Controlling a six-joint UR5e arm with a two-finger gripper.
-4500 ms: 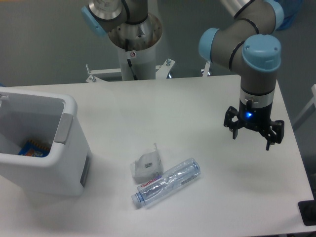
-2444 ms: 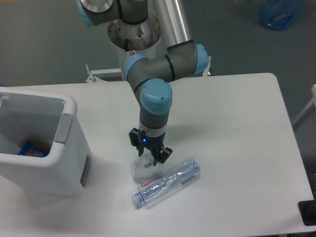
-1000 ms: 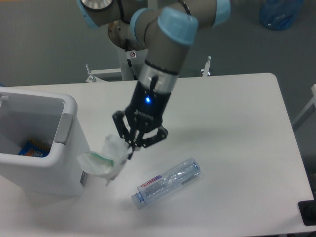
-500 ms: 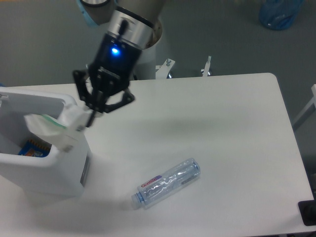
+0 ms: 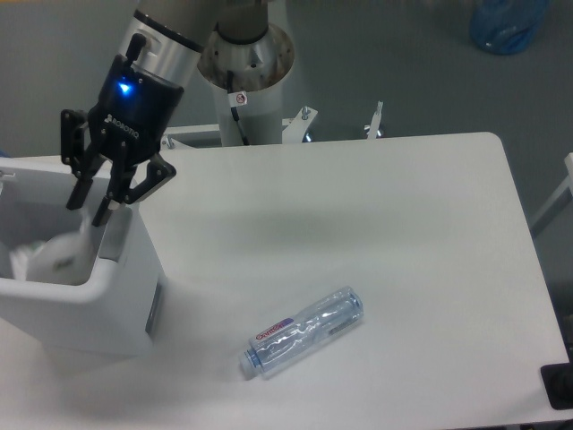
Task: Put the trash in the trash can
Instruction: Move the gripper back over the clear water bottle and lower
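My gripper (image 5: 92,199) hangs over the right side of the white trash can (image 5: 125,287) at the left, its fingers spread open and empty. The crumpled white wrapper (image 5: 47,255) lies inside the can, below and left of the fingers. The clear crushed bottle (image 5: 302,331) with a red-and-white label lies on its side on the white table, well to the right of the can and far from the gripper.
The arm's base column (image 5: 246,67) stands behind the table's far edge. A blue object (image 5: 507,25) lies on the floor at the upper right. The table's front right corner has a dark item (image 5: 560,385) at its edge.
My gripper has moved further left over the can and opened. The wrapper has left the fingers and dropped into the can. The bottle has not moved.
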